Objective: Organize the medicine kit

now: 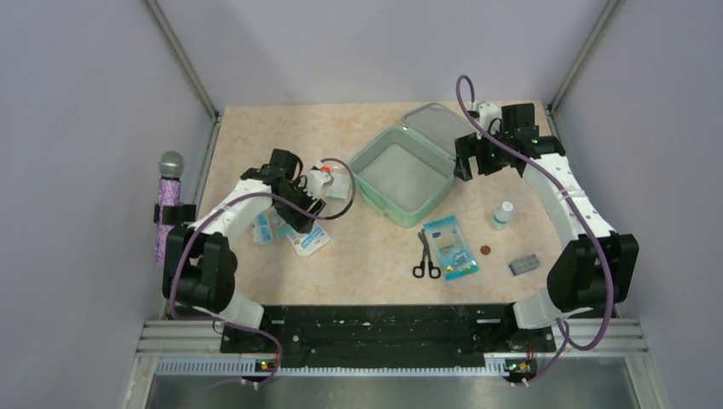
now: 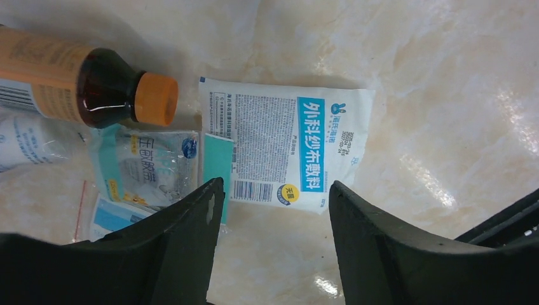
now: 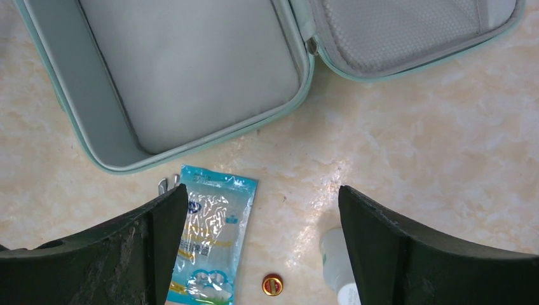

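Left wrist: left gripper (image 2: 274, 186) is hanging open, empty, over a white packet (image 2: 286, 149) reading "外科纱布敷料".
Right wrist: right gripper (image 3: 262, 190) is hovering open, empty, by the open medicine kit (image 3: 191, 63).

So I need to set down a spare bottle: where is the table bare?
Bare: the far left corner of the table, left of the kit; and the near strip between the packets and the scissors. Crowded: the packets by the brown bottle, and scissors to pill strip.

One kit (image 1: 381, 204), two bottles (image 1: 322, 175) (image 1: 503, 213), one scissors (image 1: 425, 258), at least four packets (image 1: 449, 247)
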